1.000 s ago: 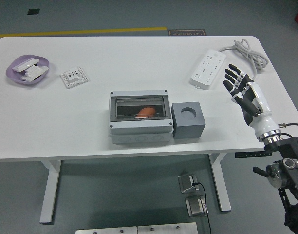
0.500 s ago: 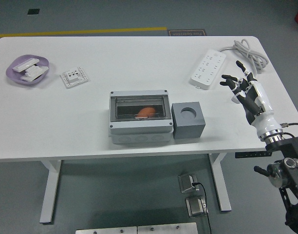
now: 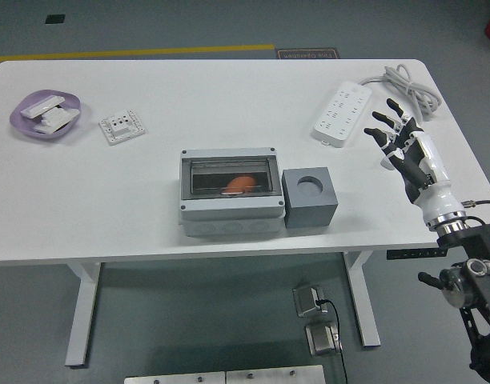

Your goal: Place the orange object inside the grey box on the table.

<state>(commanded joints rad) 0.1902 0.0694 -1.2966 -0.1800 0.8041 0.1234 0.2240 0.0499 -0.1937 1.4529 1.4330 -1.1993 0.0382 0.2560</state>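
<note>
The orange object [image 3: 239,185] lies inside the grey box [image 3: 230,210] at the table's middle, seen through the box's clear lid, which is down over it. My right hand [image 3: 397,132] hovers over the table's right side, well apart from the box, fingers spread and holding nothing. My left arm does not show.
A dark grey cube with a round hole [image 3: 310,196] stands against the box's right side. A white power strip [image 3: 342,113] with its cable lies at the back right. A white socket plate [image 3: 122,126] and a purple dish [image 3: 43,115] with white parts sit at the far left.
My right hand has turned at the wrist and shifted slightly right, its fingers staying spread. The box and orange object have not moved.
</note>
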